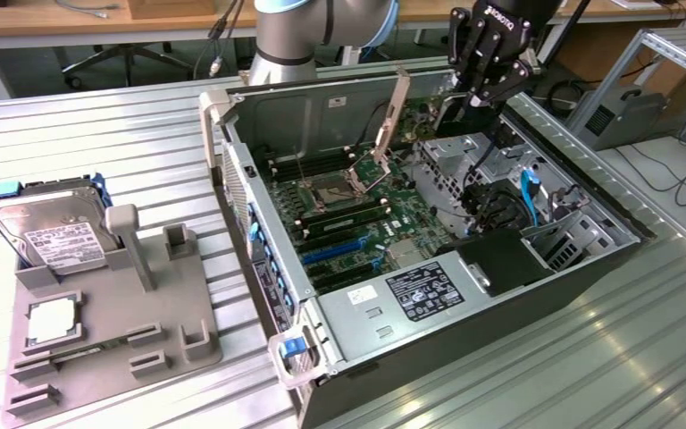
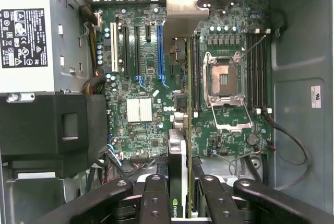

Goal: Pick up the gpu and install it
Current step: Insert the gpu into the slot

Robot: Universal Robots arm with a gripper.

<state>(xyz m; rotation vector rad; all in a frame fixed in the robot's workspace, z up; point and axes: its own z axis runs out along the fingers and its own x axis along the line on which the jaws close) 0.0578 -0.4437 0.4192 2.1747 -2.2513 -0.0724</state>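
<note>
1. Ribbed silver metal table (image 1: 104,161): bore all the items below.
2. Open black and grey tower computer case (image 1: 319,116): lay on its side at the centre of the exterior view, with the green motherboard (image 1: 355,206) exposed. A silver power supply with a white label (image 1: 421,290) sat at 6 o'clock inside it.
3. Grey and blue robot arm (image 1: 289,36): stood at 12 o'clock, behind the case.
4. Grey moulded parts tray (image 1: 140,313): lay at 8 o'clock, on the exterior view's left and apart from the case.
5. Boxy silver hard drive with white label and blue rails (image 1: 57,237): rested tilted on the tray's far end, at 9 o'clock.
6. Black two-finger gripper (image 1: 486,94): hung at 1 o'clock over the case's far corner. Its jaws were narrow, clamped on item 7.
7. Thin dark gpu with a long silver bracket (image 1: 397,107): was held on edge above the motherboard with the bracket upright. In the wrist view the card (image 2: 176,156) sat between the fingers (image 2: 155,192), above the board and not seated in a slot.
8. Small square silver CPU chip (image 1: 54,320): lay in a tray pocket at 8 o'clock.
</note>
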